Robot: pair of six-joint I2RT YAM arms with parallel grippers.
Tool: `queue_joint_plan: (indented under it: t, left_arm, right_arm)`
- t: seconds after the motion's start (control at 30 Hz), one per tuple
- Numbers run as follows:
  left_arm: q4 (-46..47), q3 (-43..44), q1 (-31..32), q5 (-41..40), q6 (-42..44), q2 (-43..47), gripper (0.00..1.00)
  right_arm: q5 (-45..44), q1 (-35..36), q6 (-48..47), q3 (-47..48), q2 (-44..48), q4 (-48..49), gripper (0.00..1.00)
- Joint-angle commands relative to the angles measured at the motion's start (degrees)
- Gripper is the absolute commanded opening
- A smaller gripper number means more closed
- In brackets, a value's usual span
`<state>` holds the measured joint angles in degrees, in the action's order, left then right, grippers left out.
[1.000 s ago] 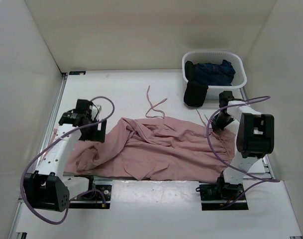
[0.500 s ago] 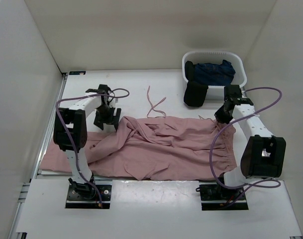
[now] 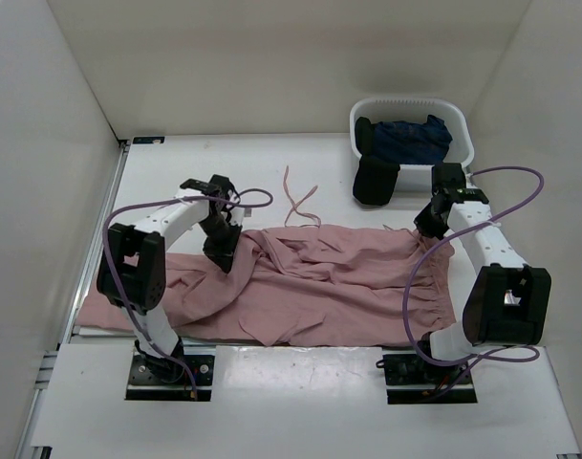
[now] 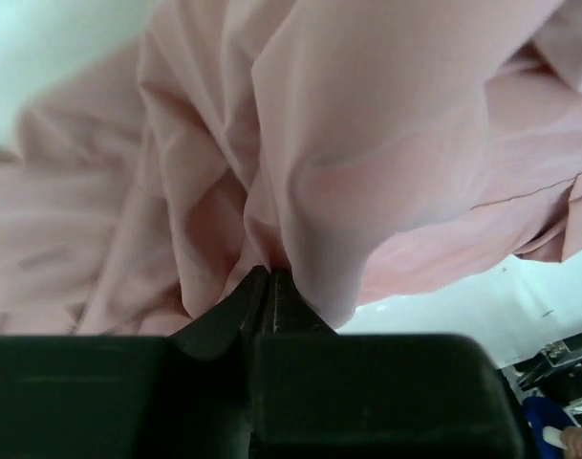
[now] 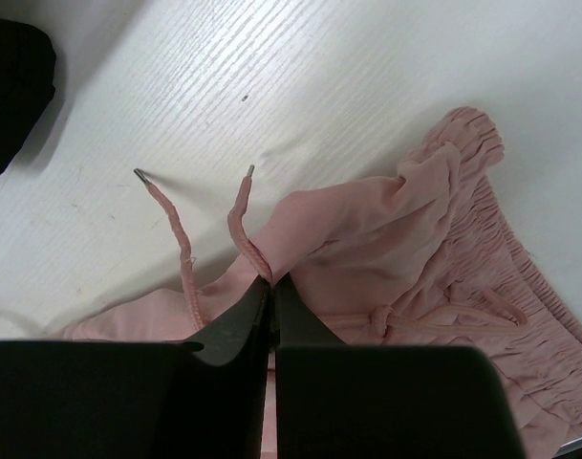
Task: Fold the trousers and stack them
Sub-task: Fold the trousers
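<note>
The dusty-pink trousers (image 3: 319, 287) lie spread on the white worktop (image 3: 224, 172), and their long axis runs from left to right, about parallel to the near edge. The gathered waist is at the right end, in front of the right arm. The legs go out to the left end, close to the base of the left arm, and the cloth is wrinkled in the middle.

Both tools stand on the far long edge of the garment. The left tool (image 3: 222, 254) is closed and it pinches a raised fold of the trousers about one third of the way along from the left. In the left wrist view the two jaws meet on the pink cloth (image 4: 367, 143), which rises in a ridge from the left tool (image 4: 271, 284). The right tool (image 3: 427, 229) is also closed; it grips the far corner of the waist. In the right wrist view a peak of fabric (image 5: 386, 239) starts from the right tool (image 5: 271, 285), and two drawstring ends (image 5: 241, 215) lie loose on the worktop just beside it.

So the two grips are well apart and lie on one line along the long axis, and most of the cloth lies on the near side of this line. I judge that the coming move depends on this: if both tools carry the far edge together toward the near edge, the fold will run lengthwise. The legs' end at the left is held by nothing and may drag.

The white basket (image 3: 463, 143) with dark garments (image 3: 410, 139) stands at the far right, apart from the trousers.
</note>
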<state>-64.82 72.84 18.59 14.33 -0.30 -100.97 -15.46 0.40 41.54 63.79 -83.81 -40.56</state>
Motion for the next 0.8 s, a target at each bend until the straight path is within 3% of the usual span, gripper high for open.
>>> queue_joint_plan:
  t: [0.0,0.17,0.23,0.3,0.4,0.53,0.6,0.73,0.77]
  left_arm:
    - [-0.23,-3.91,1.01,-1.85,0.30,4.02,0.14]
    - [3.55,-5.87,1.71,-10.79,0.30,4.02,0.14]
    - [5.04,-1.05,1.71,-21.75,0.30,4.02,0.14]
    - [6.36,4.74,1.71,-33.41,0.30,2.63,0.14]
    - [6.37,24.03,1.01,-45.04,0.30,-0.97,0.14]
    - [7.68,35.42,1.71,-54.57,0.30,-3.36,0.14]
    - [8.30,33.88,1.71,-55.11,0.30,-2.05,0.14]
    - [10.32,14.84,1.71,-51.08,0.30,6.54,0.14]
    - [10.32,6.00,1.71,-49.85,0.30,8.05,0.14]
  right_arm:
    - [-1.59,0.04,-0.93,0.37,1.11,-0.67,0.00]
    - [-2.11,0.04,-0.93,-0.16,0.50,-0.14,0.00]
    - [-2.11,0.04,-0.93,0.46,0.49,-0.14,0.00]
    - [-1.51,0.04,-0.93,2.47,-0.65,-0.14,0.00]
    - [-0.97,0.04,-0.41,4.24,-1.27,-0.14,0.00]
    - [-0.44,0.04,-0.41,4.94,-1.27,-0.67,0.00]
    - [-0.44,0.04,0.12,3.98,-1.27,-0.67,0.00]
    - [-0.44,0.04,0.12,0.90,-0.04,-0.06,0.00]
    - [0.08,0.04,0.12,0.11,0.57,-0.05,0.00]
